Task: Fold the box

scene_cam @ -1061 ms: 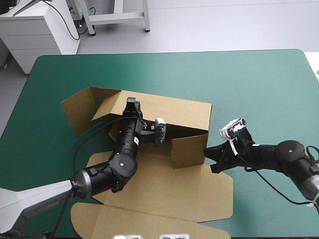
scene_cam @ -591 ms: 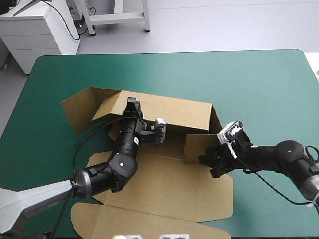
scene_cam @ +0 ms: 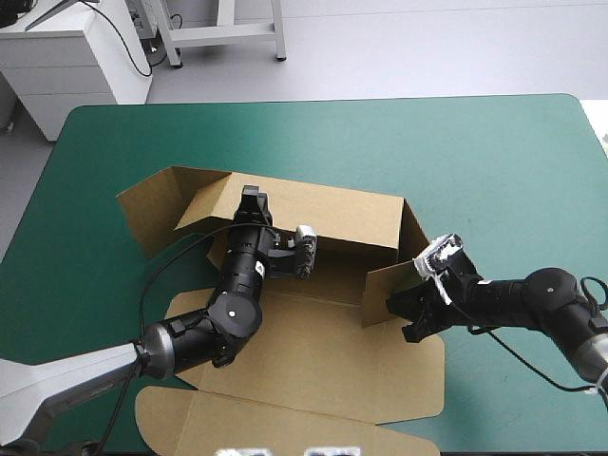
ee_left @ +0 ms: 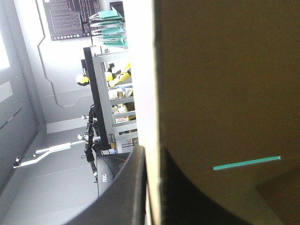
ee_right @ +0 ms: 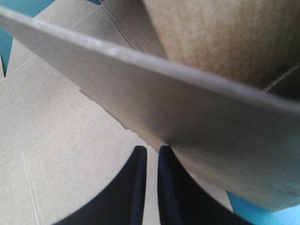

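Brown box [scene_cam: 332, 332] is lying mid-table toward nine o'clock, half raised. We are clamping the left gripper [scene_cam: 252, 201] on its twelve-o'clock wall [scene_cam: 332, 214] and the right gripper [scene_cam: 399, 318] on the three-o'clock flap [scene_cam: 389, 290]; six-o'clock panels [scene_cam: 285, 418] are lying flat, untucked.

My teal-green worktop [scene_cam: 494, 152] carries the brown box [scene_cam: 313, 366], its flat panels lying beneath and just beside my right claw [scene_cam: 407, 315].

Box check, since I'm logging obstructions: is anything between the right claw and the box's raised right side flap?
Nothing visible. The right claw is all but shut at the lower edge of the side flap of the box, with only the box's own flat brown board beneath it.
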Controlling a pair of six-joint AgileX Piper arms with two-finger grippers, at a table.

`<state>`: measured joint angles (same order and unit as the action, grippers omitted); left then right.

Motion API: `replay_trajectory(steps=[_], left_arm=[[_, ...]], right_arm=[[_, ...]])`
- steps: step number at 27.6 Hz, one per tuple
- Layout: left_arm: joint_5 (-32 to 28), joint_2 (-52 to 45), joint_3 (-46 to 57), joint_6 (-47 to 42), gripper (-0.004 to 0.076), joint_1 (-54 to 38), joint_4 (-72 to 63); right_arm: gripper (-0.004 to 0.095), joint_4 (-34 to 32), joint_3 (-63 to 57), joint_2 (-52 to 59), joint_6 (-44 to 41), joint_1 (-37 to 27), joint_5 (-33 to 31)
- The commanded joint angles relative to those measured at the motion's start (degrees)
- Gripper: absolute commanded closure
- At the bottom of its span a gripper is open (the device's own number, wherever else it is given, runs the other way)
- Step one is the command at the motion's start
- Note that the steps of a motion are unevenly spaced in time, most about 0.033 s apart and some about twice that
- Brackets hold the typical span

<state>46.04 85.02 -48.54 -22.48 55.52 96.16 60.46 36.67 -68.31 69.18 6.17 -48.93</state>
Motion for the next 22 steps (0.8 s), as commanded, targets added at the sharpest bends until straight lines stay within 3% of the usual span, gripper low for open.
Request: replay_trajectory(steps=[1, 3, 7, 11, 14, 16, 22], left_arm=[[-1.94, -0.91, -0.72, -0.05, 0.0732, 0.43, -2.17], [-1.94, -0.91, -0.72, -0.05, 0.0732, 0.43, -2.17], [-1.94, -0.91, -0.72, -0.05, 0.0732, 0.43, -2.17], [-1.94, -0.91, -0.72, -0.05, 0.0732, 0.43, -2.17], [-1.94, -0.91, -0.72, -0.05, 0.0732, 0.43, -2.17], [-1.94, -0.91, -0.72, -0.05, 0.0732, 0.43, -2.17], [-2.07, -0.91, -0.72, -0.05, 0.0732, 0.43, -2.17]], right_arm=[[0.0906, 1.19, 1.26, 1.27, -2.30, 0.03, -0.90], [0.0906, -0.12, 1.28, 1.27, -7.08, 0.03, -1.11], [0.0908, -0.99, 5.63, 1.27, -17.17, -0.07, -7.82], [0.0908, -1.21, 15.34, 1.27, -24.08, -0.07, -17.13], [0.0908, -3.45, 25.26, 1.27, -29.47, -0.07, -19.60], [0.0908, -8.02, 31.58, 1.27, -32.77, -0.07, -18.41], [0.0908, -30.64, 49.23, -2.24, -49.82, -0.07, -13.76]])
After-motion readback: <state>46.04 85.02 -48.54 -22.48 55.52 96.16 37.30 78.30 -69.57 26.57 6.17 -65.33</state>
